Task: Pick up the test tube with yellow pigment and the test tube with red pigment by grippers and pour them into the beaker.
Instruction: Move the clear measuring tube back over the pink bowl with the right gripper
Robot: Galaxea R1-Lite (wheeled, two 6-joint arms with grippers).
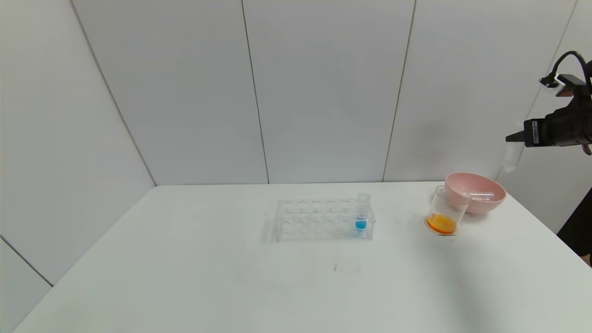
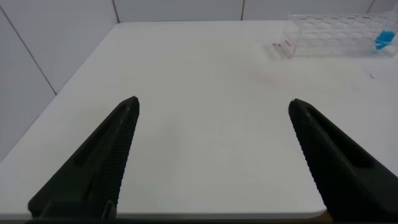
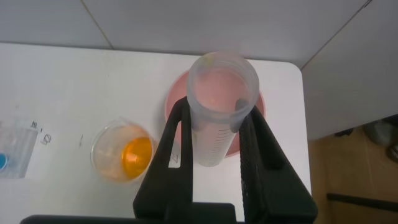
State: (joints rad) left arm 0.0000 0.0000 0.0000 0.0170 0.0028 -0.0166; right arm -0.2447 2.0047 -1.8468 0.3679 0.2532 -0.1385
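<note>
My right claw (image 1: pixel 511 137) hangs high at the far right, above and to the right of the pink bowl (image 1: pixel 485 203), clamped on a clear test tube (image 3: pixel 219 109) that looks empty; which pigment it carried I cannot tell. In the right wrist view the tube stands between my two black fingers (image 3: pixel 177 146), its open mouth over the bowl's pink inside. A second clear tube (image 1: pixel 481 196) appears to lie inside the bowl, though the head view is too faint to be sure.

The beaker (image 1: pixel 445 215) stands on the white surface (image 1: pixel 231 277) just left of the bowl, touching or almost touching its rim, with a pool of orange liquid (image 1: pixel 441 224) at its bottom.

Well to the left, near the middle of the surface, sits the clear tube rack (image 1: pixel 319 219). One tube with blue liquid (image 1: pixel 361 213) stands upright at its right end; the other holes hold nothing I can make out.

My left claw (image 2: pixel 211 118) is parked well above the height of the surface, just short of its near edge, fingers spread wide with nothing between them, the rack far off ahead. Nothing stands between the rack and the beaker.
</note>
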